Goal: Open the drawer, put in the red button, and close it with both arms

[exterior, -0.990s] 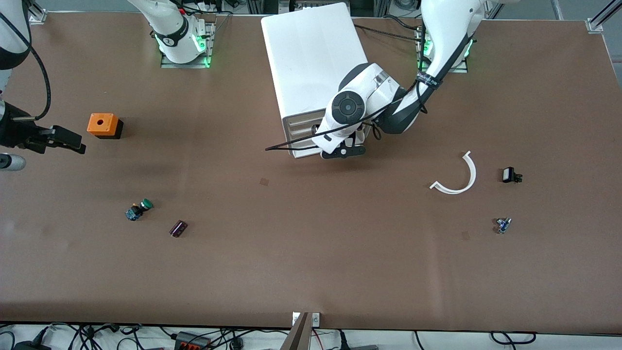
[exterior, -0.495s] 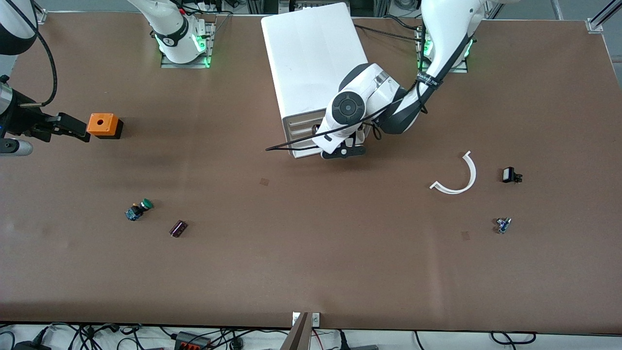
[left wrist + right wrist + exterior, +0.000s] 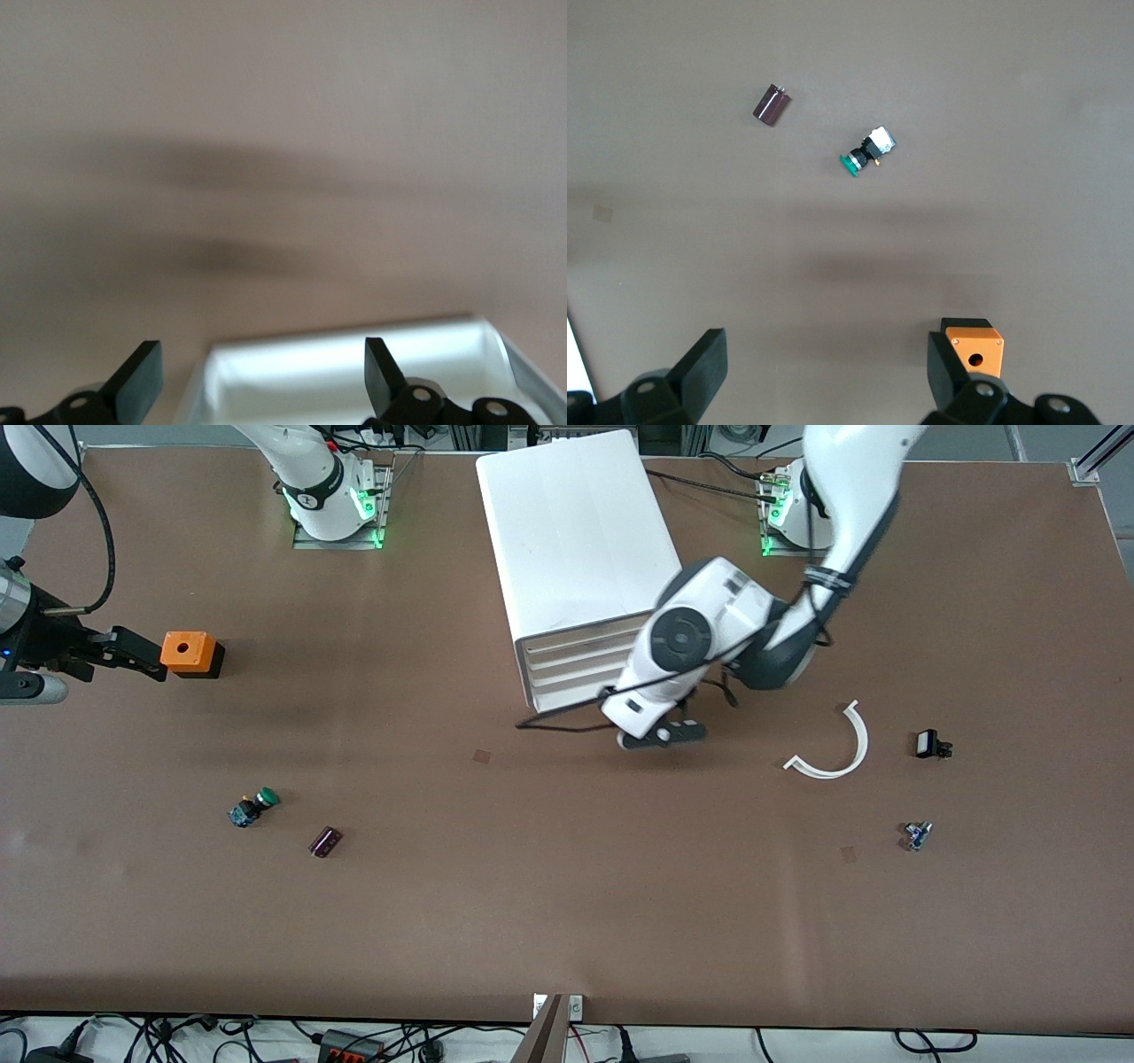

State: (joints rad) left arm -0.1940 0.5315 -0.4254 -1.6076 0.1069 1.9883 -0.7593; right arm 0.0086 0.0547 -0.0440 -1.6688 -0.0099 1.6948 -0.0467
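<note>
The white cabinet (image 3: 576, 531) stands at the robots' edge of the table. Its stacked drawers (image 3: 571, 664) face the front camera and look flush. My left gripper (image 3: 663, 735) hovers just in front of the cabinet, toward the left arm's end. It is open (image 3: 261, 365) and empty, with a blurred white tray-like edge (image 3: 354, 372) under it. My right gripper (image 3: 142, 657) is open and empty high above the level of the orange cube (image 3: 188, 653). The cube also shows in the right wrist view (image 3: 974, 347) beside one finger of the right gripper (image 3: 824, 359). No red button shows.
A green-capped button (image 3: 253, 807) (image 3: 868, 152) and a dark cylinder (image 3: 325, 841) (image 3: 772, 104) lie nearer the front camera than the cube. At the left arm's end lie a white curved strip (image 3: 837, 746), a black part (image 3: 930, 744) and a small blue part (image 3: 917, 834).
My left arm has pulled away from the drawer fronts, toward the front camera and the left arm's end, uncovering them. My right gripper has hardly moved.
</note>
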